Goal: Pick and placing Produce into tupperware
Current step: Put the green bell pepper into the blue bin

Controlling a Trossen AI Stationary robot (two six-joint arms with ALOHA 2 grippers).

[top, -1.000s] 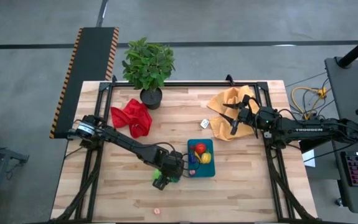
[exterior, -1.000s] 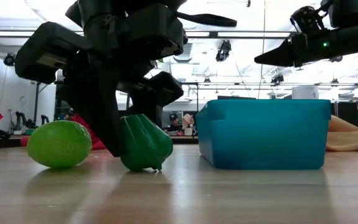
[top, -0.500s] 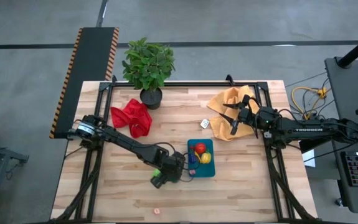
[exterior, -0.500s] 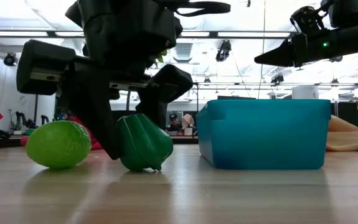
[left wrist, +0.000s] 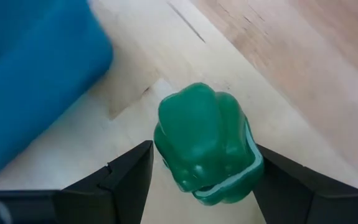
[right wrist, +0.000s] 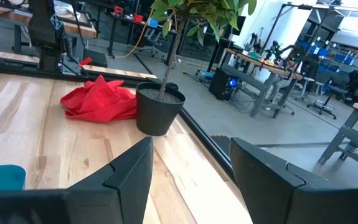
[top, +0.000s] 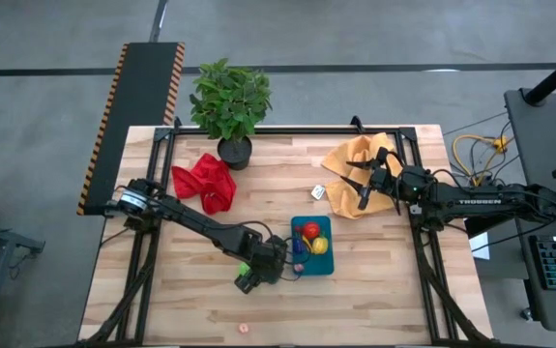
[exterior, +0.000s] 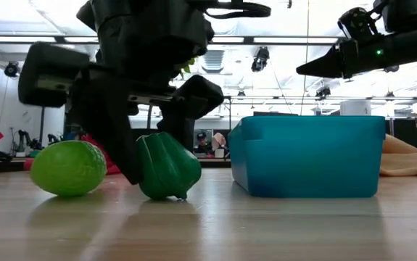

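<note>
A dark green toy pepper [exterior: 168, 167] stands on the table just left of the teal container [exterior: 306, 156]. My left gripper [left wrist: 203, 180] comes down over it, and the arm hides the pepper in the high view. A light green lime [exterior: 69, 168] lies on the table on the pepper's other side. The container [top: 312, 246] holds red, yellow and purple toy produce. My right gripper [top: 363, 190] waits open in the air above the mustard cloth [top: 360, 159]. My left gripper has the green pepper [left wrist: 207, 140] between its two open fingers, one on each flank of the body. The fingers [exterior: 125, 156] come from above, slanting down. The pepper stands on the table with its base on the wood, close to the container wall.
A potted plant [top: 229, 106] stands at the far edge, with a red cloth [top: 205, 184] beside it. A small white item [top: 318, 193] lies near the mustard cloth, and a pink speck [top: 244, 327] near the front edge. Bare wood lies near left and near right.
My left gripper has turned a little about the pepper. The pepper has hardly moved and stays on the table. The right arm has kept still.
</note>
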